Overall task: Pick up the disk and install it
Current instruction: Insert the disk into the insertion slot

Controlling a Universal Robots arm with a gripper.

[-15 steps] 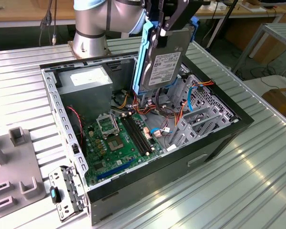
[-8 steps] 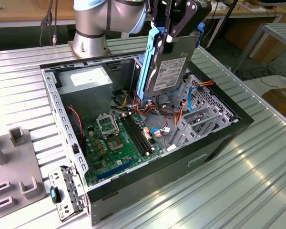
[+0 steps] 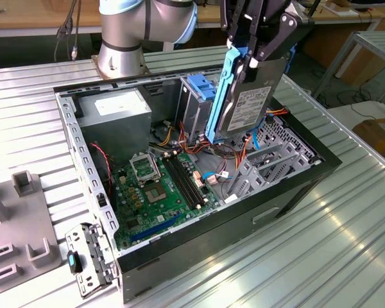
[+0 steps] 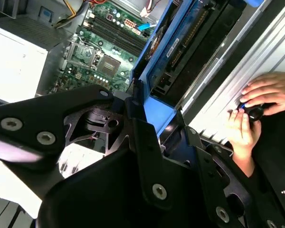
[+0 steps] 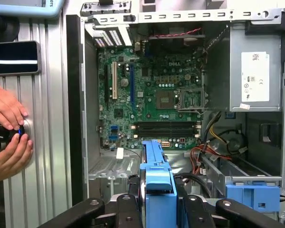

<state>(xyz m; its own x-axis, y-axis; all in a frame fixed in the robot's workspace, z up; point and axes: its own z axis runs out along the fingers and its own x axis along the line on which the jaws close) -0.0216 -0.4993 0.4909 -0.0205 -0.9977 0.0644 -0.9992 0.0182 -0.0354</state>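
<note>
My gripper (image 5: 157,209) clamps the disk (image 5: 156,166) by its blue frame, edge-on, above the open computer case (image 5: 75,95). Beyond it lie the green motherboard (image 5: 152,95) and the grey power supply (image 5: 256,71). Outside the case, a person's hands (image 5: 12,154) cup a small dark object (image 5: 4,133) on the ribbed table (image 5: 50,142)

The disk (image 3: 247,106) is grey, framed bright blue (the motherboard (image 3: 160,192) green).

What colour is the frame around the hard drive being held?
Bright blue plastic frame around the flat dark grey hard drive; clearest in the exterior view.
</note>
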